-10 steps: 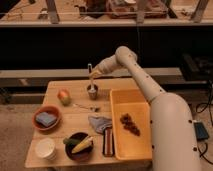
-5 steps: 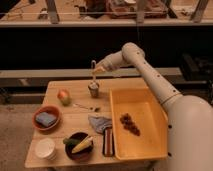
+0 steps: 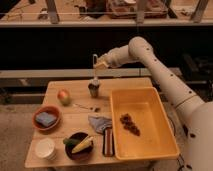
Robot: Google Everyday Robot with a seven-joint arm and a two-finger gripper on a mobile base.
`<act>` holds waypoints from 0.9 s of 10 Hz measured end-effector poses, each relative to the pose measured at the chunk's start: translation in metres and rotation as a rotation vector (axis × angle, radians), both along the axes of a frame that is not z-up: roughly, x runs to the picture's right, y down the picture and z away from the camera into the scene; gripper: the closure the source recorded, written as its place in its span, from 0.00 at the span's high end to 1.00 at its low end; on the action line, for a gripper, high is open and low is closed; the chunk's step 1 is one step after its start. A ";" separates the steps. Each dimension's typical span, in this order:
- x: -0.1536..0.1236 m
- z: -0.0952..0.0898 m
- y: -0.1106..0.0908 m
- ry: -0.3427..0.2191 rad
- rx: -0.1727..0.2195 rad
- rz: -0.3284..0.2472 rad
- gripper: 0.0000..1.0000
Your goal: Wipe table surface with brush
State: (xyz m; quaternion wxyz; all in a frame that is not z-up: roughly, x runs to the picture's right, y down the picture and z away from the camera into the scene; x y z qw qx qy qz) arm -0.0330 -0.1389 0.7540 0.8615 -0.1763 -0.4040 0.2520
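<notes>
Pale and slim, the brush (image 3: pixel 94 75) stands upright in the gripper (image 3: pixel 98 65), whose fingers are pressed together on the handle partway up. A short length of handle shows above the grip and the bristle end points down. The gripper hangs over the back edge of the table (image 3: pixel 75 120), near the middle of that edge, at the end of a white arm that reaches in from the right.

Directly under the bristles sits a small grey cup (image 3: pixel 93 90). The brush head looks to be at the cup's rim or just above it; whether it is fully clear cannot be told. A second ago the gripper stood lower over this cup, and it has since climbed a little, taking the brush with it. That suggests the brush is being drawn out of the cup, so the pick-up is nearly done and the wiping has not yet begun.

Further out, an apple (image 3: pixel 63 96) lies toward the back left corner and a thin metal utensil (image 3: pixel 82 106) lies in front of the cup. A yellow tub (image 3: pixel 167 135) fills the right side. Bare wood between the cup and the apple seems the nearest place to bring the bristles down.
</notes>
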 end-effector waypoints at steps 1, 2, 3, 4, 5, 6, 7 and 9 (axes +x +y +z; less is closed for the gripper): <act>-0.002 -0.011 0.008 -0.013 0.006 -0.006 0.00; -0.005 -0.023 0.015 -0.027 0.012 -0.008 0.00; -0.007 -0.038 0.025 -0.040 0.017 -0.012 0.00; -0.009 -0.049 0.032 -0.050 0.022 -0.020 0.00; -0.018 -0.064 0.042 -0.066 0.030 -0.044 0.00; -0.028 -0.073 0.050 -0.078 0.035 -0.077 0.00; -0.030 -0.073 0.051 -0.081 0.034 -0.083 0.00; -0.028 -0.073 0.051 -0.079 0.035 -0.080 0.00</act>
